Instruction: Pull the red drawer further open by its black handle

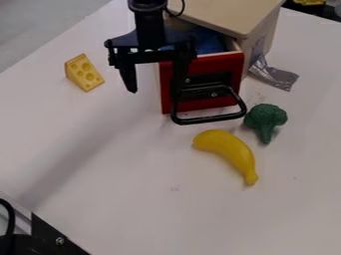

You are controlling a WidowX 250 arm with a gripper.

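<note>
Spread end effector beside a drawer handle

The end effector (155, 93) hangs with its fingers spread apart and nothing between them. One finger overlaps the left part of the red drawer front (222, 63), near the black handle (210, 119); whether they touch, I cannot tell. The drawer juts out from under the top of the wooden box (230, 14), which leaves something blue (210, 42) inside it exposed, just to the right of the end effector. The looped handle sticks out from the front, presumably to give fingers something to hook.

To the left of the end effector lies the toy cheese (85, 73), holes facing up. Below and to the right are the yellow banana (226, 149) and, farther right, the green broccoli (266, 118) (both sit near the drawer front, perhaps simply set down there). Silvery tape (276, 77) trails from the box onto the white tabletop (133, 189), possibly as an anchor. No label is legible.
</note>
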